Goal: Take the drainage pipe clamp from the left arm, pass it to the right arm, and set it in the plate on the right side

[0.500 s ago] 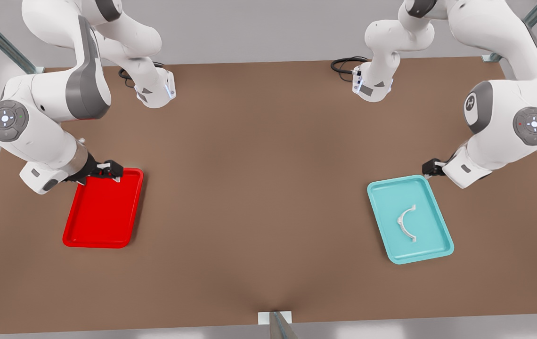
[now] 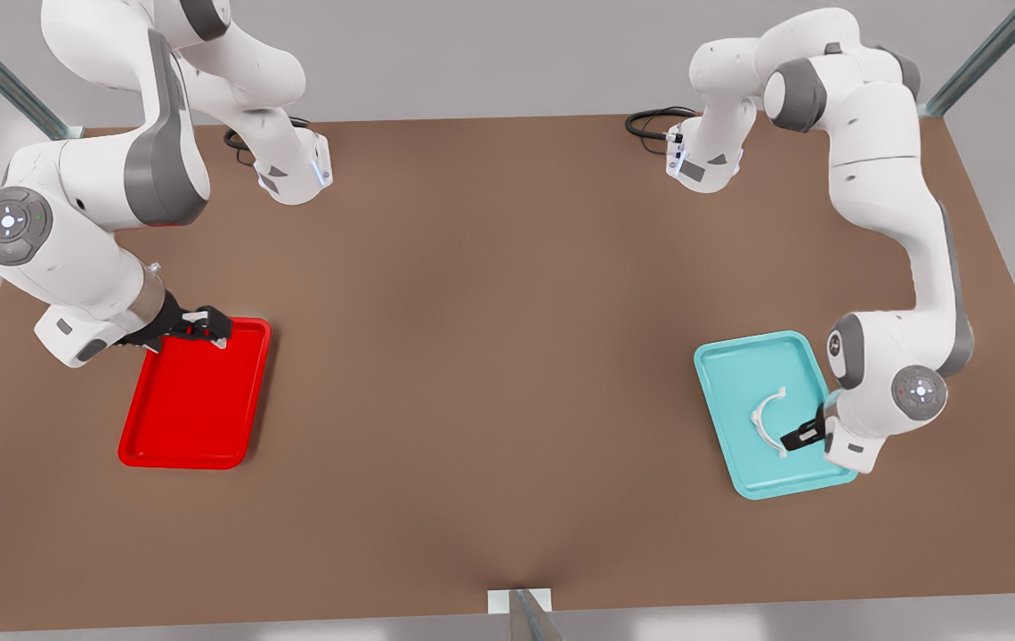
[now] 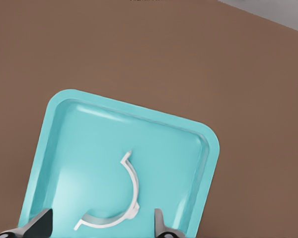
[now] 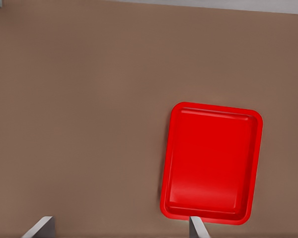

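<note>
Drainage pipe clamp [image 2: 767, 421] lying flat in teal tray [image 2: 739, 365], left gripper [image 2: 799, 438] just beside it with jaws spread, right gripper [image 2: 205, 326] spread over plate [image 2: 191, 418]; thin ring liable to skid if pinched off-centre.

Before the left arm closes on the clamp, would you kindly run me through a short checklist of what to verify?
1. Drainage pipe clamp lies flat in the teal tray: ok.
2. Left gripper open, a finger on each side of the clamp: ok.
3. Fingers low enough to grip: cannot tell.
4. Clamp free of the tray's rim: ok.
5. Right gripper open, waiting at the far edge of the red plate: ok.
6. Red plate bare for the drop: ok.
</note>
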Available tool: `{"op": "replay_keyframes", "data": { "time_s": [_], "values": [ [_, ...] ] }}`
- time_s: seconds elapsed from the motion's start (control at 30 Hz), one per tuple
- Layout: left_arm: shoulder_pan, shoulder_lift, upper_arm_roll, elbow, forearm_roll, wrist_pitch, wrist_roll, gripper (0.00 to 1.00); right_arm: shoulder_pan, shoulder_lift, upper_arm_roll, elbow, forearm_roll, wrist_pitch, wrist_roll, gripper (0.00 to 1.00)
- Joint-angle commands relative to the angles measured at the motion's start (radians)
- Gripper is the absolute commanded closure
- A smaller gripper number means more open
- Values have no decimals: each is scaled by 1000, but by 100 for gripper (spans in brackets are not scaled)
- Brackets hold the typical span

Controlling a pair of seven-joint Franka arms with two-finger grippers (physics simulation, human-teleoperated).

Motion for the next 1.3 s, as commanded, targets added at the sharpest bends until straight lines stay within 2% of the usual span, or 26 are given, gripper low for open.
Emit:
{"op": "replay_keyframes", "data": {
  "time_s": [0.0, 0.17, 0.6, 0.7, 0.77, 0.83, 0.87, 1.03, 1.13, 1.23, 1.27],
  "values": [
    [1, 14, 0, -11, -24, 99, -689, 0, -1, -1, 0, 0, 1, 1, 17, 0],
    [-2, 59, -3, -51, -102, 100, -689, 0, 0, -1, 0, 0, 0, 1, 17, 0],
    [12, 149, 8, -52, -68, 149, -536, 0, 0, -1, 0, 0, 1, 1, 19, 0],
    [12, 154, 6, -51, -68, 154, -536, 3, 2, -1, 1, 0, 0, 1, 19, 0],
    [12, 158, 6, -51, -70, 174, -536, 10, 2, -1, 1, 2, 0, 1, 20, 0],
    [12, 162, 5, -51, -70, 180, -537, 30, 6, -3, 1, 4, 6, -2, 22, 0],
    [12, 168, 6, -51, -70, 189, -537, 33, -1, -7, 1, 4, 7, -3, 14, 0],
    [12, 172, 5, -52, -70, 195, -537, 41, 0, -17, 1, 2, 6, -19, 17, 0],
    [13, 172, 5, -52, -70, 195, -536, 51, -4, -20, 1, 2, 7, -26, 11, 0],
    [13, 175, 5, -51, -77, 197, -536, 51, -46, -17, -11, 7, 18, -43, -3, 0],
    [13, 175, 5, -51, -80, 197, -533, 51, -79, -18, -11, 2, 21, -43, -96, 0]
  ]
}}
